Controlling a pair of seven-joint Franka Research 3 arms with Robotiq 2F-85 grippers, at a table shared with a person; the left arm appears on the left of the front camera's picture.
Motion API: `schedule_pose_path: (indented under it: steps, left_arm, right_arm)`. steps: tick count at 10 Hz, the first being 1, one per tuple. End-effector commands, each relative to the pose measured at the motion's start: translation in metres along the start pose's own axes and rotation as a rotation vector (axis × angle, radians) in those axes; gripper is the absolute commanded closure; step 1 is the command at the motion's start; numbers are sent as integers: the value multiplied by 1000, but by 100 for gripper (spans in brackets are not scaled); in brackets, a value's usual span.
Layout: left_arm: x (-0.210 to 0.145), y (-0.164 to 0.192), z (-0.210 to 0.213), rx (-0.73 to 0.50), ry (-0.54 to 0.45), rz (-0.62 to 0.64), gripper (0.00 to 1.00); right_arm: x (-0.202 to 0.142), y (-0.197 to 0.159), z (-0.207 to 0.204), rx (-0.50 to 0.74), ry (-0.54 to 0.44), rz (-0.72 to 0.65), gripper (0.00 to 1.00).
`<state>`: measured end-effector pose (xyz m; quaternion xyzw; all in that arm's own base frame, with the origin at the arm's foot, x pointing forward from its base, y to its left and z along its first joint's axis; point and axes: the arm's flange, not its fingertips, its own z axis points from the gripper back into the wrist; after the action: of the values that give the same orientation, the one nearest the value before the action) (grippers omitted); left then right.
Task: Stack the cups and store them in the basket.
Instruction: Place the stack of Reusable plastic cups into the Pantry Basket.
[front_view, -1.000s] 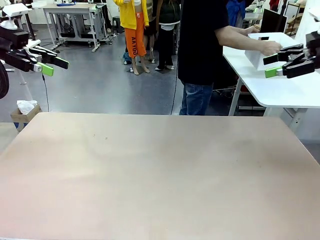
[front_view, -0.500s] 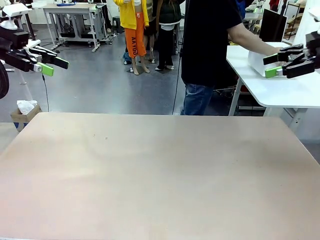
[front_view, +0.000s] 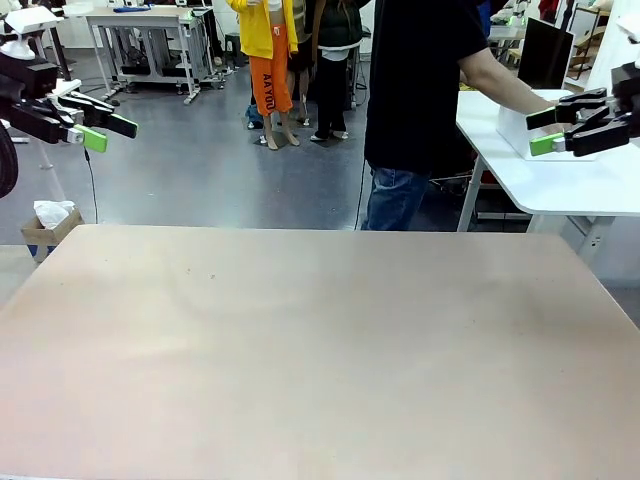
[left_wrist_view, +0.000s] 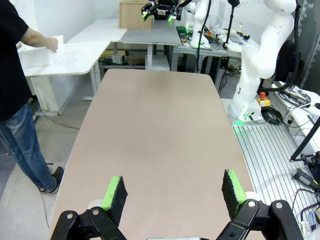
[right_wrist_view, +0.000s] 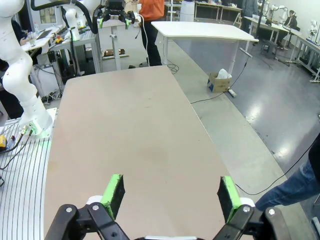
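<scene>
The cups are out of view. A white bin, apparently the basket (front_view: 512, 126) (left_wrist_view: 41, 52), rests on a white side table at the far right, and a person in a black shirt (front_view: 420, 80) has a hand on it. My left gripper (front_view: 108, 131) (left_wrist_view: 173, 192) hangs open high over the table's left edge, holding nothing. High at the right edge, my right gripper (front_view: 540, 131) (right_wrist_view: 170, 192) is also open, with nothing between its fingers. The tan table (front_view: 320, 340) lies bare beneath both.
The white side table (front_view: 570, 185) stands beyond the tan table's far right corner. A cardboard box (front_view: 50, 228) sits on the floor at the far left. Each wrist view shows the other arm's gripper far off (left_wrist_view: 160, 10) (right_wrist_view: 114, 14).
The person has shifted a little to the right and drawn the white bin rightward along the side table. Neither gripper has moved.
</scene>
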<state>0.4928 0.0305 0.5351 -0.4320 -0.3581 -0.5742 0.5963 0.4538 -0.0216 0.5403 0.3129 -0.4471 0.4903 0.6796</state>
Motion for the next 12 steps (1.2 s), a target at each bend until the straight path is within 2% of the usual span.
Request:
schedule_pose_path:
  steps: [1,12]
  left_arm:
    - [2,-2,-1,-7,13,4,0]
    - [2,-2,-1,-7,13,4,0]
  right_arm:
    - [3,1,0,1,-8,-21,0]
    - [3,1,0,1,-8,-21,0]
